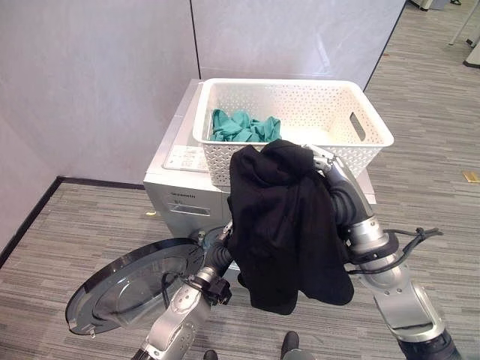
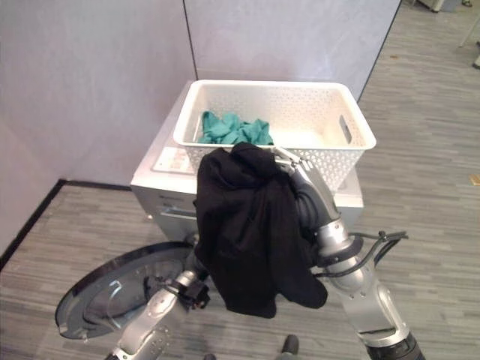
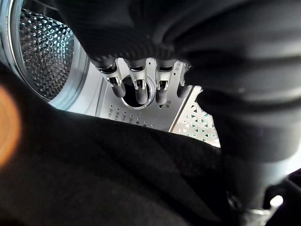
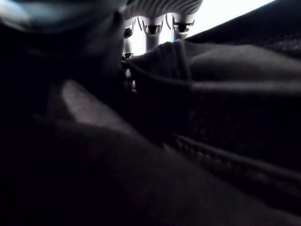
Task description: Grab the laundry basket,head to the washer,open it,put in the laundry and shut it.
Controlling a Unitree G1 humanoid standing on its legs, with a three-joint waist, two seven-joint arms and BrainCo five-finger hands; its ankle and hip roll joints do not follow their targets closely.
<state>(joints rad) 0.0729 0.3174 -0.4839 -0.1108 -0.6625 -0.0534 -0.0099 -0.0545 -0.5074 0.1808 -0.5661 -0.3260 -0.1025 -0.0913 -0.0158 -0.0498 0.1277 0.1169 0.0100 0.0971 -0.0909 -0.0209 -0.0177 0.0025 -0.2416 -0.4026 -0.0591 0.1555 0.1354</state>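
The washer (image 1: 184,196) stands against the pale partition walls (image 1: 90,82) on a grey striped floor (image 1: 82,225); its round glass door (image 1: 131,289) hangs swung wide open at the lower left, and the perforated drum (image 3: 44,56) shows bare in the left wrist view; on top of the washer sits the white laundry basket (image 1: 292,101), its handle slot facing the robot's right, with a green garment (image 1: 241,127) lying crumpled in its near left corner; a large black garment (image 1: 285,225) hangs out of the basket, in front of its near wall and over the washer's front, draped from the right hand (image 1: 321,159); that hand is raised at the basket's near rim, and its fingers (image 4: 153,28) are curled into the black cloth, gripping it at the top fold so the rest falls loose below; the left hand (image 3: 141,80) is low, just in front of the washer's control panel and beside the open drum, behind the hanging cloth; its fingers (image 3: 162,87) point straight and relaxed toward the panel's round dial (image 3: 136,96), gripping nothing.
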